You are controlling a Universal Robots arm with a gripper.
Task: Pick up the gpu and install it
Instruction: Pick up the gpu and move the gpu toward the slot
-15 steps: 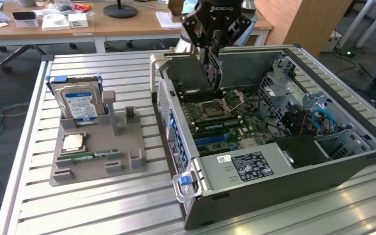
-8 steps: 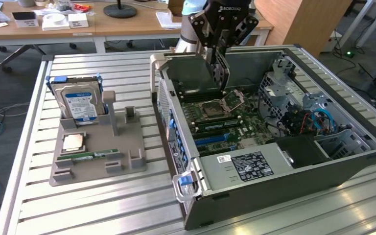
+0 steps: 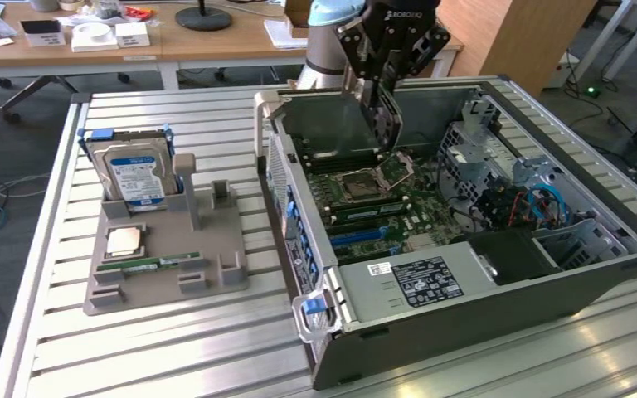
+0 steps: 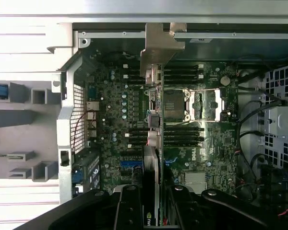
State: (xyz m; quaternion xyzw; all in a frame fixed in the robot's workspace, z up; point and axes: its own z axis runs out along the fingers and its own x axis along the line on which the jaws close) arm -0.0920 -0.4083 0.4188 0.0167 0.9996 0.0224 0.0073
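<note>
The gpu [image 3: 388, 124], a thin dark card, hangs edge-down from my gripper [image 3: 383, 79], which is shut on its upper edge. It is above the back part of the open computer case [image 3: 407, 298], over the motherboard [image 3: 374, 199] near the CPU socket. In the wrist view the gpu [image 4: 152, 163] is seen edge-on, running away from the gripper [image 4: 151, 208], with its silver end bracket [image 4: 158, 48] at the case's rear wall. The card is still clear above the motherboard [image 4: 120, 110]; its lower edge does not touch a slot.
A grey parts holder [image 3: 213, 282] lies at the exterior view's left on the slatted metal table, carrying a blue-labelled hard drive [image 3: 136, 170], a CPU [image 3: 125, 240] and a RAM stick [image 3: 147, 265]. Drive cages and cables [image 3: 529, 199] fill the case's right side.
</note>
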